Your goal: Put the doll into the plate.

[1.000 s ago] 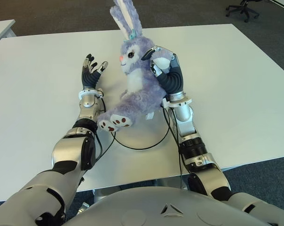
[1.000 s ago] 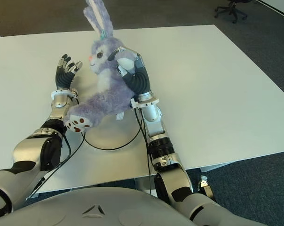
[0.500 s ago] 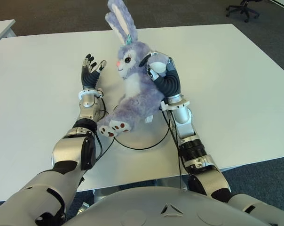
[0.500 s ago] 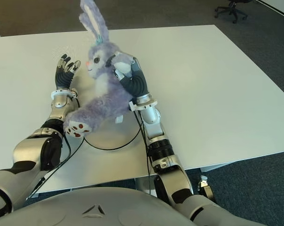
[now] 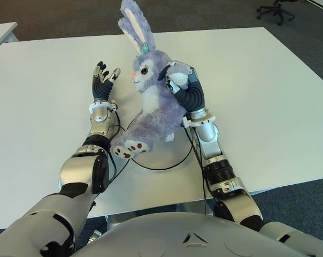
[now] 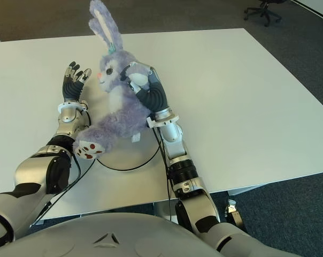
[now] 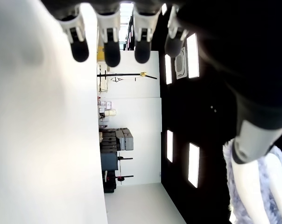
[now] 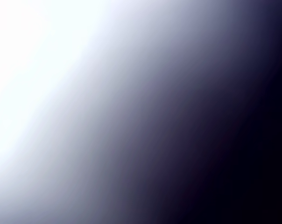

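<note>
Right now the right hand is closed around the doll, a purple plush rabbit with a white belly and long ears. The fingers wrap one of its front paws, beside its head. The rabbit is carried tilted: its ears point toward twelve o'clock, its face turns toward nine o'clock, and its body slopes down toward seven o'clock, where the two feet with brown paw marks hang close to the left forearm. Whether the feet touch that arm or the table cannot be told. A small white tag dangles from the rabbit's back.

A plate lies on the white table below the rabbit, pale and almost the same shade as the tabletop; only its curved rim shows, from about three to six o'clock of the rabbit's body. The rim is a thin black curve between the two forearms. The rabbit hangs over the plate, not set down in it.

The left hand shows at nine o'clock of the rabbit's face, just beside it and apart from it, palm facing sideways with its fingers straight and spread, holding nothing. The left wrist view shows those fingertips in a row with open space beyond them and a bit of the rabbit's fur at the edge. The right wrist view is covered and shows nothing clear.

An office chair stands on the dark floor past the table's far corner, toward one o'clock.
</note>
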Controlling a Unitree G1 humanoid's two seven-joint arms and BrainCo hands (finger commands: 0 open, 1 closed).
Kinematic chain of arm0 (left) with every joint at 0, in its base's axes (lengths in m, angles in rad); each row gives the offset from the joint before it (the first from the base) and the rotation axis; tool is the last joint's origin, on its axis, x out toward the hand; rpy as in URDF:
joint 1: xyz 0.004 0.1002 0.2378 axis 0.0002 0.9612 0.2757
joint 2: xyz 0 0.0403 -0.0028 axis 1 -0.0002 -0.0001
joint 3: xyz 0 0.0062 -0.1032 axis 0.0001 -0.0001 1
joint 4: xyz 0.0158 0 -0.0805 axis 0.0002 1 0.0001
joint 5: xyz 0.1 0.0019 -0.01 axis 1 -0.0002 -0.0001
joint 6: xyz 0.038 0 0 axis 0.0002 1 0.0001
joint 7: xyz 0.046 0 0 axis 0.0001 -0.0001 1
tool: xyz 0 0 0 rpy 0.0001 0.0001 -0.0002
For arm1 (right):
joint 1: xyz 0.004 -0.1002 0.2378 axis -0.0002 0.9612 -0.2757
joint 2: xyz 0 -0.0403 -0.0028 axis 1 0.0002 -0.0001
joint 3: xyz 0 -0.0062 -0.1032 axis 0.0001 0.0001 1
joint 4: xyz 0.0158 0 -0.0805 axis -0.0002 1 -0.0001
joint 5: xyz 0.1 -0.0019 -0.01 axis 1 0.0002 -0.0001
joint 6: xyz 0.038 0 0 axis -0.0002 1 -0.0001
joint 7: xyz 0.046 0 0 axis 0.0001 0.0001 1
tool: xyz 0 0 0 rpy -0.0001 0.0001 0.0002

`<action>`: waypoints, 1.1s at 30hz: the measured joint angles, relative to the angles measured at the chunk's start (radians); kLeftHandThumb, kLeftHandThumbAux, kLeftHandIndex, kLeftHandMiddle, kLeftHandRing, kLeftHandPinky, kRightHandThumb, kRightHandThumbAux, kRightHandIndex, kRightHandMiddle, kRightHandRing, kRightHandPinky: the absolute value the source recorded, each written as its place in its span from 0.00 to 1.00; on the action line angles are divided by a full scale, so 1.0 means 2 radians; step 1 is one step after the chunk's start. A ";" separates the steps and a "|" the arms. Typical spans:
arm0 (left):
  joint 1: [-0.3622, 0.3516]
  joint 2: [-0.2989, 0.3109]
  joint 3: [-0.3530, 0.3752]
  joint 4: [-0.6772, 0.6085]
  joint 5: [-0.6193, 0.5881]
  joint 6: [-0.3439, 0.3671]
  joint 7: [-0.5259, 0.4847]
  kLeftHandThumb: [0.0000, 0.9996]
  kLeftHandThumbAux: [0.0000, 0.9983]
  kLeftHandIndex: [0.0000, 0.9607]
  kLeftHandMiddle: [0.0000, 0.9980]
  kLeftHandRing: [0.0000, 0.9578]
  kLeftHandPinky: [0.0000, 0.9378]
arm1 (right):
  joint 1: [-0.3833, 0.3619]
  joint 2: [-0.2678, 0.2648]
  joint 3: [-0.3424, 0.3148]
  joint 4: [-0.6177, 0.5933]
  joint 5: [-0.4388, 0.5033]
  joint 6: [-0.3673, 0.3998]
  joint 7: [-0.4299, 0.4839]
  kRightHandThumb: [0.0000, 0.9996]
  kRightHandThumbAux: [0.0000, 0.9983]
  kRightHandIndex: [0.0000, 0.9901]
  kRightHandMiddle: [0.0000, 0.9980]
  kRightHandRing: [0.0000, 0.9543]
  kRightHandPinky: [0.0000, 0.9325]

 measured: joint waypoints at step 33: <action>0.000 0.000 -0.005 0.000 0.000 0.000 0.000 0.10 0.69 0.01 0.12 0.13 0.12 | 0.002 -0.001 0.006 0.000 -0.010 -0.026 -0.006 0.85 0.67 0.44 0.49 0.81 0.94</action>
